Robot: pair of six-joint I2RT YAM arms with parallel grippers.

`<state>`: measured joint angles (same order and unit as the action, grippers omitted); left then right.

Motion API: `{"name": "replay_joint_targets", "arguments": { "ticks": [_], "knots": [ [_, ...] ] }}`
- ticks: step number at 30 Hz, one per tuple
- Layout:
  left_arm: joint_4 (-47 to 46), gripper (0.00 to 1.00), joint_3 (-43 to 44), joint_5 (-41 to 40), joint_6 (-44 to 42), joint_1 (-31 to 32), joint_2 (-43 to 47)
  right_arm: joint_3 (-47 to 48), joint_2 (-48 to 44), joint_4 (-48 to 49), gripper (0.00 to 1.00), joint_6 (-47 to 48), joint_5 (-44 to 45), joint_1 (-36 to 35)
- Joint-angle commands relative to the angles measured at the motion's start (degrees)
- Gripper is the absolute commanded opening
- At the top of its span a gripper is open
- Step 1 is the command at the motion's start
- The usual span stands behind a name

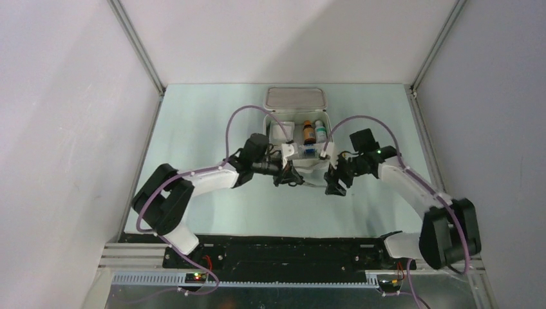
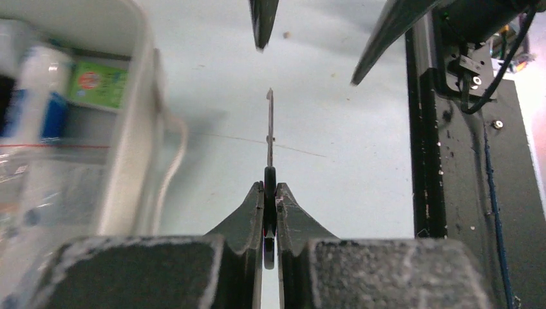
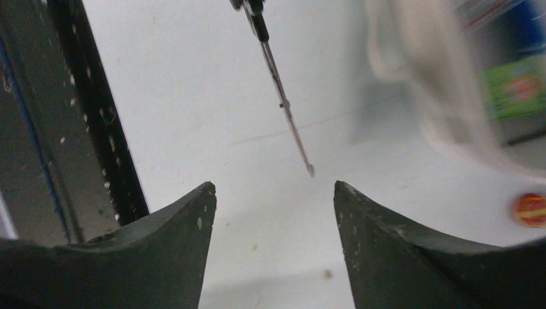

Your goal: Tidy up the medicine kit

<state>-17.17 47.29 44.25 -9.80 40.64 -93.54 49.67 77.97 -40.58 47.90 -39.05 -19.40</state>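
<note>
The white medicine kit lies open at the middle back, its grey-lined lid hinged away. My left gripper is shut on a thin metal tool with a black handle, seen edge-on, and holds it out over the table just in front of the kit's wall. My right gripper is open and empty, facing the tool's tip from a short way off. In the top view the left gripper and the right gripper sit at the kit's near edge.
Inside the kit are an amber bottle, a white bottle, a green box and a blue-and-white tube. A small red-orange round thing lies beside the kit. Black base rails run along the near edge.
</note>
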Motion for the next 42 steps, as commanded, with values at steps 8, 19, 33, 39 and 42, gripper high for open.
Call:
{"name": "replay_joint_targets", "arguments": {
  "ticks": [8, 19, 33, 39, 42],
  "knots": [
    [26.7, 0.00, 15.8, 2.6, -11.4, -11.6, 9.6, 10.4, -10.9, 22.2, 1.00, -29.9, 7.4, 1.1],
    [37.0, 0.00, 19.4, -3.9, -9.0, -20.3, 20.0, 18.9, 8.2, 12.0, 0.76, 8.0, -1.0, 1.1],
    [36.9, 0.00, 16.2, -7.6, 3.8, -33.4, 30.4, 25.0, 19.5, 0.5, 0.60, 21.0, 5.5, -4.9],
    [36.7, 0.00, 16.3, -10.3, 4.8, -33.9, 32.2, 25.7, 22.6, -3.4, 0.31, 18.3, 11.3, -5.0],
    [36.1, 0.00, 16.0, -11.6, 5.7, -33.9, 33.0, 26.3, 22.5, 0.9, 0.04, 3.9, 14.1, -6.2]
  ]
}}
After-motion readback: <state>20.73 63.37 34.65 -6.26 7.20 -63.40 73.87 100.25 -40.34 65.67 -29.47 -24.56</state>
